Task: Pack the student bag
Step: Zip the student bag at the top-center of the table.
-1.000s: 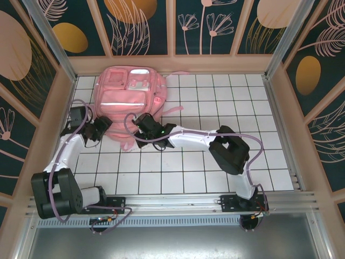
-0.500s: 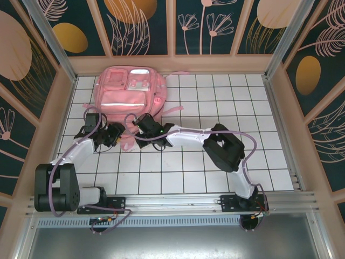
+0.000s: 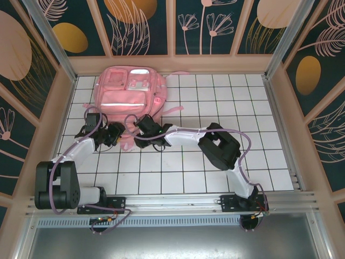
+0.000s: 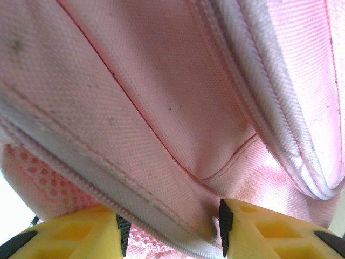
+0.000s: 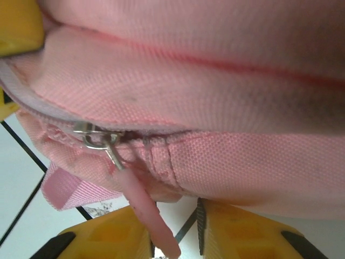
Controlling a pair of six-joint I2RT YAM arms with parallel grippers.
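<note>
The pink student bag (image 3: 129, 94) lies flat at the back left of the tiled table, front pockets up. My left gripper (image 3: 115, 134) is at the bag's near edge. In the left wrist view it (image 4: 168, 233) stands open, with a folded seam of the bag (image 4: 178, 135) lying between the yellow fingers. My right gripper (image 3: 139, 128) is beside it at the same edge. In the right wrist view it (image 5: 173, 233) is open under the bag (image 5: 226, 86), and the pink zipper pull (image 5: 148, 210) hangs from the metal slider (image 5: 91, 135) down between the fingers, against the left one.
Pink straps (image 3: 172, 109) trail from the bag's right side onto the white tiles (image 3: 215, 178). Wooden walls (image 3: 64, 86) close in the table at the left, back and right. The right arm stretches across the middle of the table.
The left gripper swung right from the bag's left side to its near edge, then held. The right arm's elbow has drifted slightly left; its gripper stays at the bag.
</note>
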